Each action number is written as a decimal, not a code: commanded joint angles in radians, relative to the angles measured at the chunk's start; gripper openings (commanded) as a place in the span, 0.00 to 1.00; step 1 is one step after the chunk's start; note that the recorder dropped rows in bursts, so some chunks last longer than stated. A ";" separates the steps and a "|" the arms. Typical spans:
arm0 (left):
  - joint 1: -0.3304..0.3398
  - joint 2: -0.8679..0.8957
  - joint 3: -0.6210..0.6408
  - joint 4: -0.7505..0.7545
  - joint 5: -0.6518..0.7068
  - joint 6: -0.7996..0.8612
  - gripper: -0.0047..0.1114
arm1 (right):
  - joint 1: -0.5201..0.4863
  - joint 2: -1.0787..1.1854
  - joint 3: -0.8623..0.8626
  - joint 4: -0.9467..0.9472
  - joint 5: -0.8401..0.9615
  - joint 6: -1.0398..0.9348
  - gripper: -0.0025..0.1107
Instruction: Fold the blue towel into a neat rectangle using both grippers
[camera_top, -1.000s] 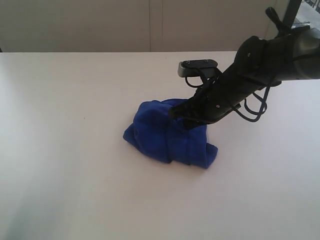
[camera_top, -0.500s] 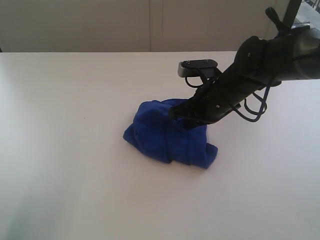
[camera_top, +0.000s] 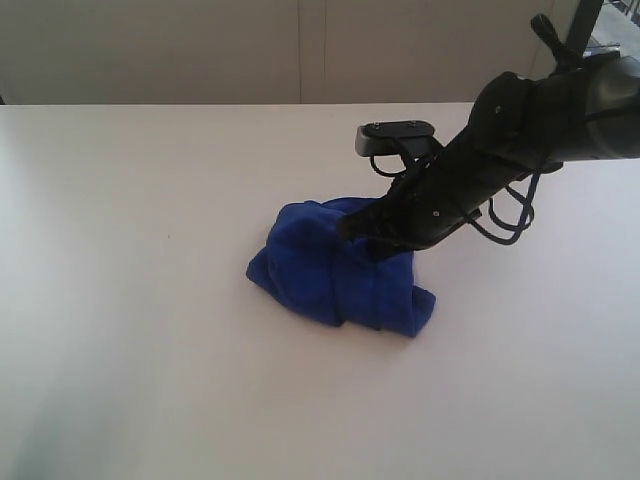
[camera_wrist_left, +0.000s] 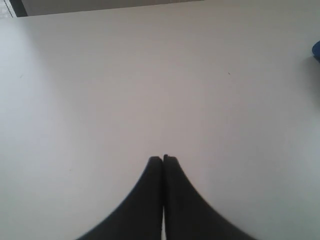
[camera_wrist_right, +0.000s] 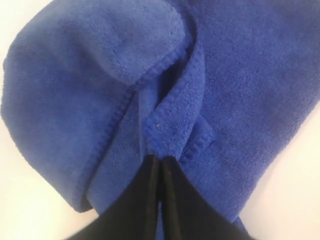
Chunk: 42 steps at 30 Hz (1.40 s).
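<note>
near the middle of the pale, flat white worktop (camera_top: 150, 330) lies the royal-blue fleecy towel (camera_top: 330, 275), bunched into a rumpled heap rather than spread flat, with soft folds overlapping and a thin hemmed edge curling across its top. the black right gripper (camera_top: 352, 226), at the end of a black arm with looping cables that reaches in from the right of the exterior view, is held above the upper side of the heap. in the right wrist view its jaws are clenched tight, the two dark fingers (camera_wrist_right: 147, 200) side by side with only a thin slit between them, and a raised ridge of folded hem lies below their tips, so they appear to be grasping none of the towel. the black left gripper (camera_wrist_left: 163, 159) shows only in its own wrist view: its jaws are clenched with the tips touching, above bare worktop and well apart from the towel, of which only a small blue sliver shows at the edge of that view.
</note>
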 joint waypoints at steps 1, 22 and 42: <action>0.003 -0.005 0.005 0.001 -0.047 -0.010 0.04 | 0.000 -0.004 0.003 -0.003 0.010 -0.013 0.02; 0.003 0.236 -0.278 -0.014 -0.057 -0.071 0.04 | 0.000 -0.004 0.003 -0.003 -0.039 0.007 0.02; -0.050 1.083 -0.645 -1.000 0.263 0.854 0.04 | -0.120 -0.053 0.001 0.116 0.090 -0.040 0.02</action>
